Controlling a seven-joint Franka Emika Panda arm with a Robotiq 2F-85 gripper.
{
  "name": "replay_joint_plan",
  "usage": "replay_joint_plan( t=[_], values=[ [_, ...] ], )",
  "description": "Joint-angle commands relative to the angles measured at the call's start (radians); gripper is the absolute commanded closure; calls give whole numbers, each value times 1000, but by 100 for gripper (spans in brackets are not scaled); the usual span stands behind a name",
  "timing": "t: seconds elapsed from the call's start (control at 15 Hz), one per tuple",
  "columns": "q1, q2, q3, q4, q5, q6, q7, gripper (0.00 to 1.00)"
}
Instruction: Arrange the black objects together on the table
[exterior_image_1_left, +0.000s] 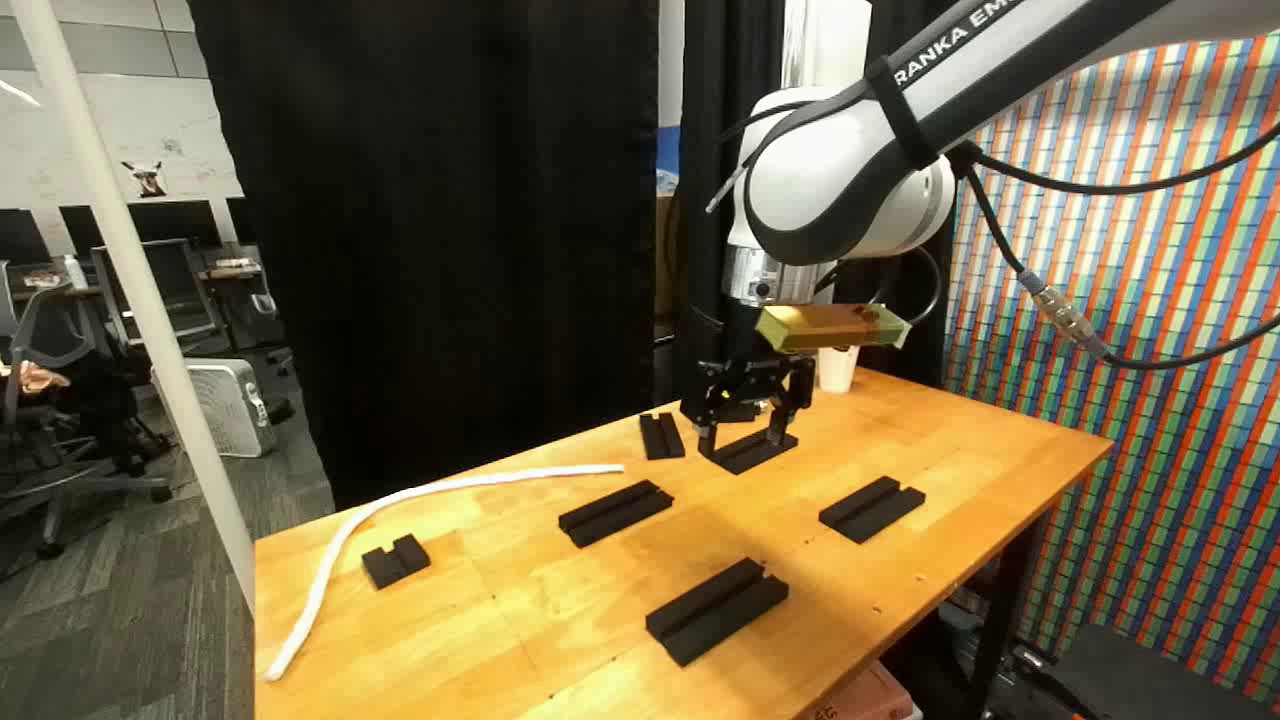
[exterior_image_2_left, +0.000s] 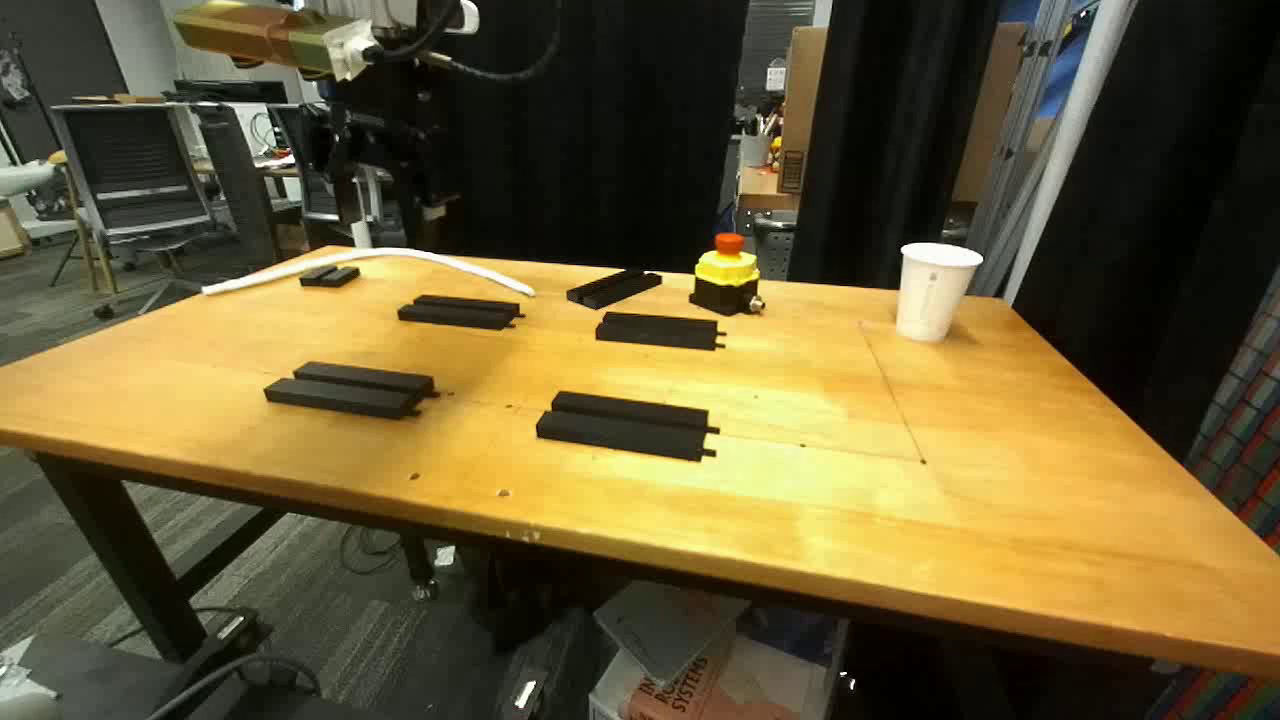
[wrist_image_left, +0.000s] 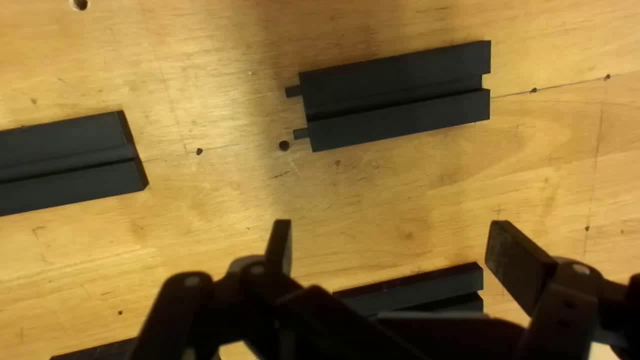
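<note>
Slabs (exterior_image_2_left: 625, 430) lie apart, four roughly parallel lengthwise, pegs (wrist_image_left: 293, 91) pointing alike.

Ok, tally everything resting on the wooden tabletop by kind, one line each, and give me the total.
Black slabs: 6
White cup: 1
White strip: 1
Red-topped button box: 1
Total: 9
</note>
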Motion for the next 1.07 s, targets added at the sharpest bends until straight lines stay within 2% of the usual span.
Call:
replay_joint_plan(
  t=[0.0, 0.53, 0.67, 1.0],
  values=[
    [5, -1, -6, 6, -2, -2, 1, 0],
    [-3, 23, -11, 38, 7, 2, 29, 0],
    [-13, 67, -13, 84, 25, 16, 104, 0],
    [-18, 222, -4, 267, 28, 2, 383, 0]
  ],
)
